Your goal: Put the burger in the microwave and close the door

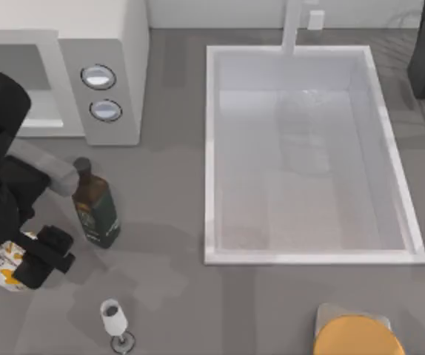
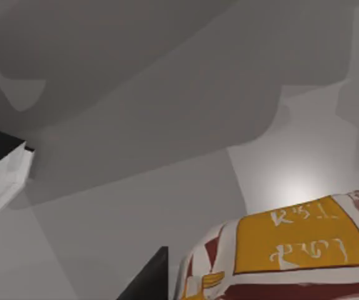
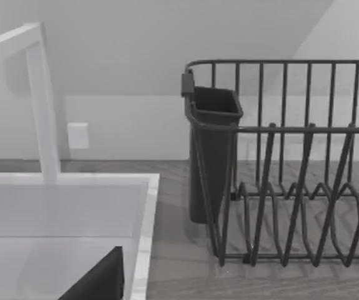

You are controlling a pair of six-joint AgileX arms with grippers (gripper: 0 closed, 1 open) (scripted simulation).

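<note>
The burger (image 1: pixel 0 265) lay on the grey bench (image 1: pixel 175 296) at the near left, a small white lump with orange-yellow patches and dark marks. In the left wrist view it (image 2: pixel 292 256) showed as a wrapped bundle, white with an orange panel bearing pale lettering and dark red edging. The left tool (image 1: pixel 46 255) sat right over its right side, one dark finger (image 2: pixel 145 278) showing just beside the wrapper. Whether the fingers were spread or pressed onto the burger could not be told, since the black arm hid most of it from above.

Just right of the tool stood a dark bottle (image 1: pixel 94 207), and nearer, a small wine glass (image 1: pixel 114 319). Farther back at the left stood the microwave (image 1: pixel 101 74) with its two round knobs, its front partly covered by the arm. A white sink (image 1: pixel 312 151) filled the middle right. The right arm was parked at the far right by a dark dish rack (image 3: pixel 286 162); its tool's fingers could not be made out. An orange disc (image 1: pixel 357 336) on a grey board was cut off at the near edge.
</note>
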